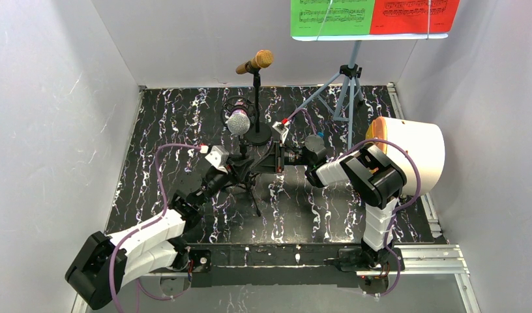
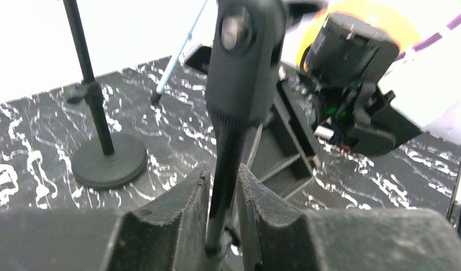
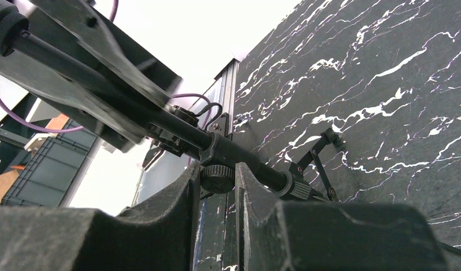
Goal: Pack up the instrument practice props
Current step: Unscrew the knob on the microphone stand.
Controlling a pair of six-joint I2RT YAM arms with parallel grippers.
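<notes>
The purple glitter microphone (image 1: 238, 122) stands on a thin black tripod mic mount (image 2: 225, 141) in mid-table. My left gripper (image 1: 240, 171) (image 2: 224, 169) is slightly open around that mount's pole, high up. From the right, my right gripper (image 1: 271, 160) (image 3: 218, 169) is shut on the mount's knurled knob (image 3: 218, 179), with the folding legs (image 3: 316, 161) just past it. Behind, the gold microphone (image 1: 255, 62) sits on a second mount with a round base (image 1: 258, 135) (image 2: 108, 161). At the back right, the pale blue music rack (image 1: 349, 85) holds a green score sheet (image 1: 330, 16) and a red one (image 1: 413, 14).
A large white container with an orange inside (image 1: 413, 147) lies on its side at the table's right edge, close behind my right arm. White walls enclose the black marbled table (image 1: 172, 130) on three sides. The round-base mount stands just behind both grippers.
</notes>
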